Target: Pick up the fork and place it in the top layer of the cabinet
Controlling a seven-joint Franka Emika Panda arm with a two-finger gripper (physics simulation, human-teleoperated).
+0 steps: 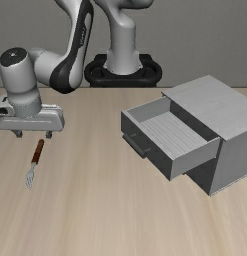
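Wooden table (95, 200): one grey cabinet (223, 115) stands at the exterior view's right. Its top drawer (173, 135) is pulled out toward the exterior view's left, with a dark handle (140, 149) on the front panel. Inside, the drawer floor shows as a plain grey striped surface up to the walls. The cabinet body below the drawer is closed grey panel. The fork (35, 163) lies flat on the table at the exterior view's left, well apart from the cabinet. Its reddish-brown handle is toward the robot and its grey tines point toward the lower edge of the view. The gripper (32, 136) hangs directly over the handle end of the fork, fingers pointing down and spread wide, one to each side of the handle line. Whether the fingertips touch the fork cannot be told. The fingers hold nothing between them. The arm's black base (123, 72) sits at the far edge of the table.
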